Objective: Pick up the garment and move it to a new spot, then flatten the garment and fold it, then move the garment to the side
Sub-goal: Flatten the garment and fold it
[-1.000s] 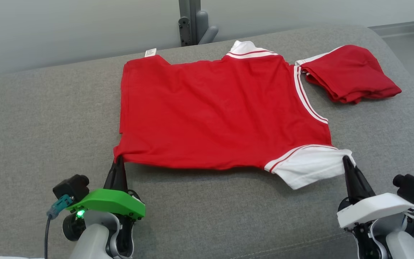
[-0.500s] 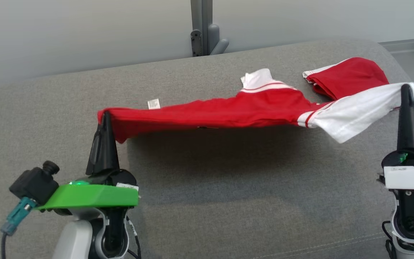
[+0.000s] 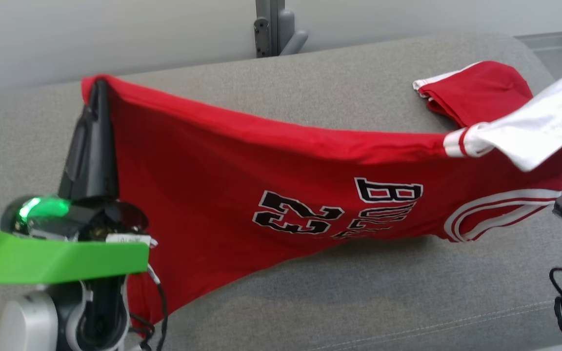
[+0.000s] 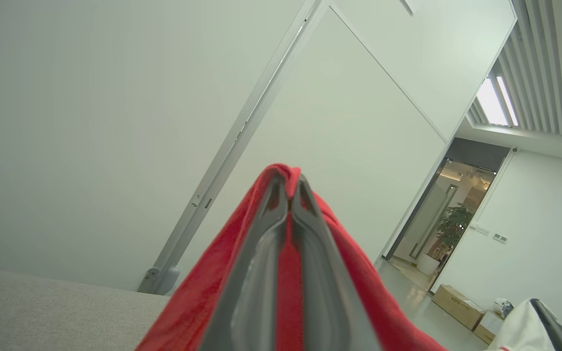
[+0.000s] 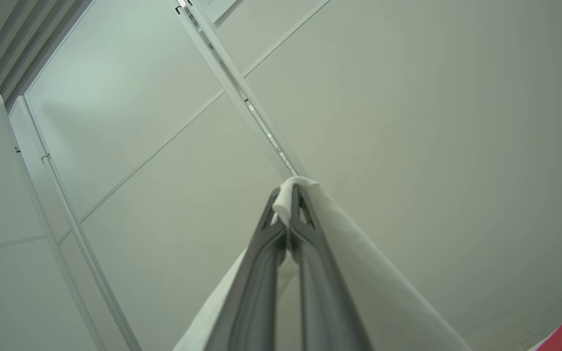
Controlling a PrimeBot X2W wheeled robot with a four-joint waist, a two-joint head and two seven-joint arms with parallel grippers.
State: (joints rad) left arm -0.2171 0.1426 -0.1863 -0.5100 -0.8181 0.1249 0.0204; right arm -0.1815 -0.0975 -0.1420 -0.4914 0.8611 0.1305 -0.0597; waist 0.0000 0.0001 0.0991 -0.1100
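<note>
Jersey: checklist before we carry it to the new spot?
1. Left claw shut on red corner: ok.
2. Right claw shut on white sleeve: ok.
3. Jersey spread between claws, no bunching: ok.
4. Lower edge clear of cushion: cannot tell.
5. Jersey clear of folded red garment: cannot tell, the sleeve overlaps it in the head view.

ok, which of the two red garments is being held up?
The big red jersey printed with a black 23, strung between the left pincer and right pincer. The small folded red garment lies on the grey fabric couch.
</note>
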